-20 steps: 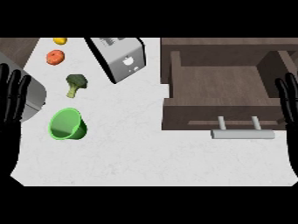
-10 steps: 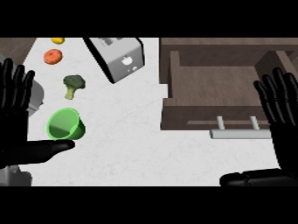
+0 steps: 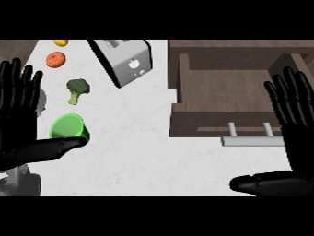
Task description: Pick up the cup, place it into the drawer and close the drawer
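Note:
A green cup (image 3: 68,127) lies on its side on the white counter at the left. My left hand (image 3: 13,120) is open just left of it, fingers straight up, thumb stretched out across the cup's lower edge. The wooden drawer (image 3: 186,99) stands pulled open at the right, its inside bare, with a silver handle (image 3: 253,141) on its front. My right hand (image 3: 300,129) is open over the drawer's right part, fingers straight, thumb pointing left below the handle.
A silver toaster (image 3: 126,60) stands at the back between cup and drawer. A broccoli floret (image 3: 77,89), a tomato (image 3: 56,59) and a yellow fruit (image 3: 61,43) lie behind the cup.
Both hands have come in from the side edges toward the middle and risen into view. The left hand's thumb now lies across the cup's lower edge.

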Controlling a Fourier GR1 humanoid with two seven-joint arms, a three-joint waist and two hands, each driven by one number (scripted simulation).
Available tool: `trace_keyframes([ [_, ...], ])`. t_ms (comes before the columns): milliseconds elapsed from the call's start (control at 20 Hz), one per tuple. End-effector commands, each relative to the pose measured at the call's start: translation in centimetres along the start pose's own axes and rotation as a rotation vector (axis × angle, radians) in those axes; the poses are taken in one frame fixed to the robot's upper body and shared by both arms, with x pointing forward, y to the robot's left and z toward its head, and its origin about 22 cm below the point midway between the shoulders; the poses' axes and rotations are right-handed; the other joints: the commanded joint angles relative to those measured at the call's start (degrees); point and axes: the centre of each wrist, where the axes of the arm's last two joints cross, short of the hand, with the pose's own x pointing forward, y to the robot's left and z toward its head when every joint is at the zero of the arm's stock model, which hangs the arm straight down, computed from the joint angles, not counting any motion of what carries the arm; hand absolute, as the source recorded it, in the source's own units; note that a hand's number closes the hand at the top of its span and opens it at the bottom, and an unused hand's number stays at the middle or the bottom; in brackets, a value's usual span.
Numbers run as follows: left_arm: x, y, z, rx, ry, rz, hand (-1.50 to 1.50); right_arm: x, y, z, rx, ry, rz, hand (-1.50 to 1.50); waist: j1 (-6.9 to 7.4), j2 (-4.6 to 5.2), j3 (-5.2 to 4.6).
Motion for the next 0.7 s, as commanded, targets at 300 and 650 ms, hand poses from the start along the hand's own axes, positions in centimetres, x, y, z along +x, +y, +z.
trace_keyframes([
  [300,0.6,1.8,0.6,0.038,0.037,-0.018,-1.50,-1.8,0.5,-1.3,-0.007,0.000,-0.002,-1.50,0.24,-0.01,0.01],
  [650,-3.1,0.7,1.5,0.072,0.110,-0.015,-1.50,0.1,-0.3,0.5,-0.032,-0.024,-0.007,-1.50,-0.03,-0.01,0.01],
])
